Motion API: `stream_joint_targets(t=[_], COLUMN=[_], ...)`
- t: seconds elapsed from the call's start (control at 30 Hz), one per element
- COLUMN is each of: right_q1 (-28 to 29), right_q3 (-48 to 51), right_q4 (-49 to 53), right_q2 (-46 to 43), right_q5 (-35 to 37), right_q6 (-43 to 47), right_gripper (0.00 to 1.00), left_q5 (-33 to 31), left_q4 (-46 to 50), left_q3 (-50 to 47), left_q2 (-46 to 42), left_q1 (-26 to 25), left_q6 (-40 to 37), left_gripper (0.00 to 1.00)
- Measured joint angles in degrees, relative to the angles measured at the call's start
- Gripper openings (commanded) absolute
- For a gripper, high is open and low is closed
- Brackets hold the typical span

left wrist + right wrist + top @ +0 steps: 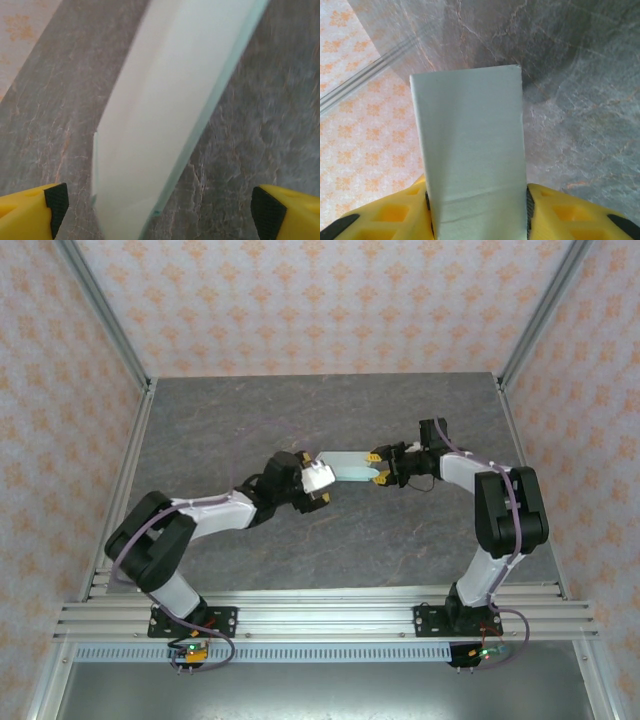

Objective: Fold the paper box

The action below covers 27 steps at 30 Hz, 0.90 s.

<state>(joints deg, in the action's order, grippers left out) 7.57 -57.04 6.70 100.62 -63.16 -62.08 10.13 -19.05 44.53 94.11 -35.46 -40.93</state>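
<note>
Centre frame: right gripper [477, 215] clamps paper box [350, 466] | left gripper [160, 207] spread astride it | risk: skewed closing may crush it.

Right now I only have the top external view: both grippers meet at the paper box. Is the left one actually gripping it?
Observer: No. Left wrist view: the left gripper is open, its fingers well clear of the paper box.
Operator: And the right?
Observer: Right wrist view: the right gripper is shut on the box, a finger against each side.
Operator: Any folds there?
Observer: Two faint creases cross the card between those fingers.
</note>
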Motion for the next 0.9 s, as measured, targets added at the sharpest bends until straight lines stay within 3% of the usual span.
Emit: stream_joint_targets(t=[0.13,0.37,0.67,0.9], right_q1=[0.0,0.0,0.0,0.0], right_q3=[-1.0,-1.1,-1.0,-1.1], right_q4=[2.3,3.7,2.3,3.7], right_q2=[-0.1,-0.4,-1.1,-2.0], right_q5=[-0.4,-1.2,-1.2,-1.2], right_q6=[0.9,1.2,-1.0,0.8], right_gripper=[0.44,0.43,0.44,0.6], left_q5=[-4.7,-7.6,-7.1,-5.6], left_q4=[-0.8,-2.7,-1.3,1.0], left_q3=[1.0,5.5,6.2,7.3], left_q2=[3.2,6.6,6.7,6.5], left_q1=[-1.7,-1.7,-1.7,-1.7], left_q6=[-7.5,-12.1,-13.0,-11.0], left_gripper=[0.84,0.54,0.42,0.4])
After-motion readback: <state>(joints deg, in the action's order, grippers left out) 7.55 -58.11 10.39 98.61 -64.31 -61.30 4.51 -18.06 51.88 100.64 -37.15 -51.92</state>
